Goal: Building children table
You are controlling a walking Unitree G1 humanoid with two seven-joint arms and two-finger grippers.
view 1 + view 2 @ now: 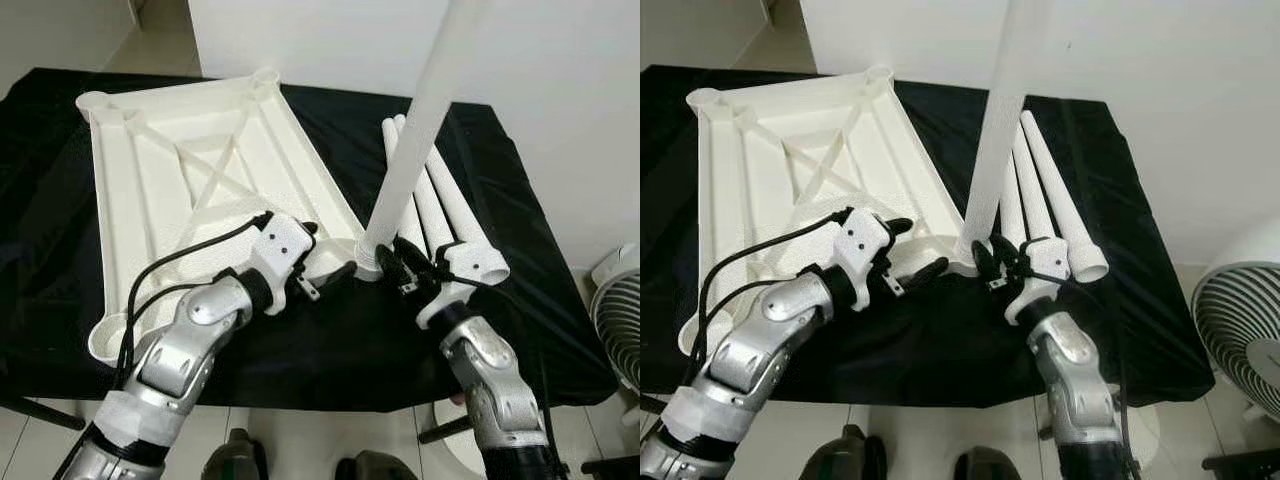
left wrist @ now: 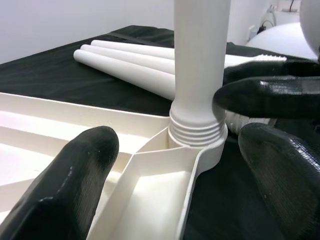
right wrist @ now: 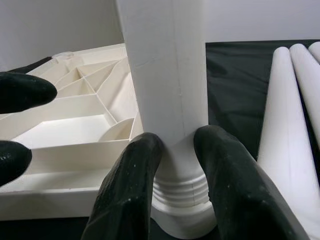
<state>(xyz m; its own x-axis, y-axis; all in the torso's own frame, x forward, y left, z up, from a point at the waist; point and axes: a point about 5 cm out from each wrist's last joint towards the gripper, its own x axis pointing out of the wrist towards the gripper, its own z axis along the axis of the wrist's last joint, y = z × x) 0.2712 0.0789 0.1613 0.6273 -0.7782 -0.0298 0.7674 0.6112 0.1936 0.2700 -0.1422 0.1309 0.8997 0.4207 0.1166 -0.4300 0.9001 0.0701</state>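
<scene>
Right tool (image 3: 175, 165) touches the upright leg (image 1: 420, 120), seemingly half-threaded; left tool (image 1: 335, 268), wide, straddles the tabletop (image 1: 170, 170) corner.

A home room: tiled floor (image 1: 20, 430), white wall (image 1: 560, 60), standing fan (image 1: 1240, 345).

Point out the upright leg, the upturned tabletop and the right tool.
upright leg (image 1: 415, 130), left eye view, mid shaft.
upturned tabletop (image 1: 110, 200), left eye view, long rim.
right tool (image 3: 172, 192), right wrist view, between fingertips touching the leg's base.
</scene>
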